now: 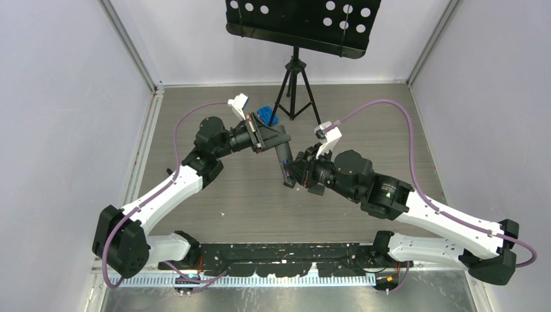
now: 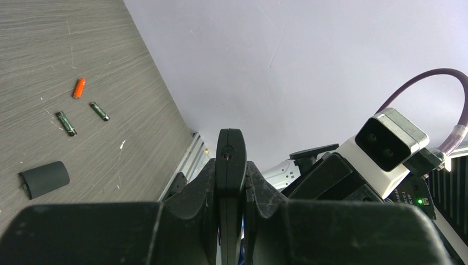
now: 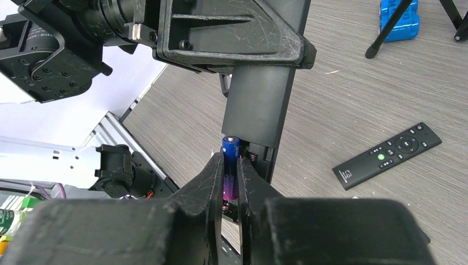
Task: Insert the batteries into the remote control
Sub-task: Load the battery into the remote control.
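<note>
Remote control [image 3: 259,105], matte-black bar: your left gripper [image 2: 230,179] clamps it to expose the bay [image 3: 253,156]. Purple cylinder battery [image 3: 230,154], at its six o'clock: right gripper [image 3: 230,187] pinches it.

**Two-arm pose, seen from above and from the wrists.** Both arms are shown reaching from bases at the near edge toward the middle of the scene.

- **Left side:** The left arm [image 1: 170,188] is raised from the near left and bent at the elbow, with the wrist turned to the right. The left gripper [image 1: 265,138] is clamped tight on the remote control [image 1: 283,157], which is seen edge-on between the jaws in the left wrist view.
- **Right side:** The right arm [image 1: 448,224] is extended from the near right toward the left. The right gripper [image 1: 294,175] is set at the remote control's near end. Its fingers [image 3: 212,176] are pressed on either side of the purple battery [image 3: 230,165].
</note>
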Robot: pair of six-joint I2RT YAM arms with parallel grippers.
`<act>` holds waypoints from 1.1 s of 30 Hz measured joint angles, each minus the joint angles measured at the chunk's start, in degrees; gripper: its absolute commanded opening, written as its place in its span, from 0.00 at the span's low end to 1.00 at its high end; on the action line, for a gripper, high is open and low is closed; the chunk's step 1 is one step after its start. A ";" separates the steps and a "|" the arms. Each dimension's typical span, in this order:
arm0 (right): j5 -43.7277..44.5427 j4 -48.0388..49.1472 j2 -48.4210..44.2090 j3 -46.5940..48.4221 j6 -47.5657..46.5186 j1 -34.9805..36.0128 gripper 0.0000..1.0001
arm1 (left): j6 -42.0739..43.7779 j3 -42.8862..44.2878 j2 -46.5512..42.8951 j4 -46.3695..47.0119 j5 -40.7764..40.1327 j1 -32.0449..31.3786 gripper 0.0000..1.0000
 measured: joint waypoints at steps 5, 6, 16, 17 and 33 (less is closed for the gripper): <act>-0.35 -0.11 -0.15 -0.02 0.07 0.00 0.17 | -0.57 0.00 -0.02 0.04 -0.07 0.00 0.00; -0.37 -0.11 -0.15 0.00 0.11 0.00 0.17 | -0.76 0.00 -0.02 0.04 -0.13 0.00 0.00; -0.28 -0.11 -0.87 -0.11 1.64 0.02 0.26 | -1.88 0.00 -0.48 0.15 -1.07 0.11 0.00; -0.09 -0.09 -0.87 -0.11 1.79 0.02 0.26 | -1.88 0.00 -0.48 0.20 -1.11 0.11 0.00; 1.92 0.11 -0.85 -0.04 3.02 0.15 0.40 | -1.88 -0.02 -0.48 0.28 -2.32 0.15 0.00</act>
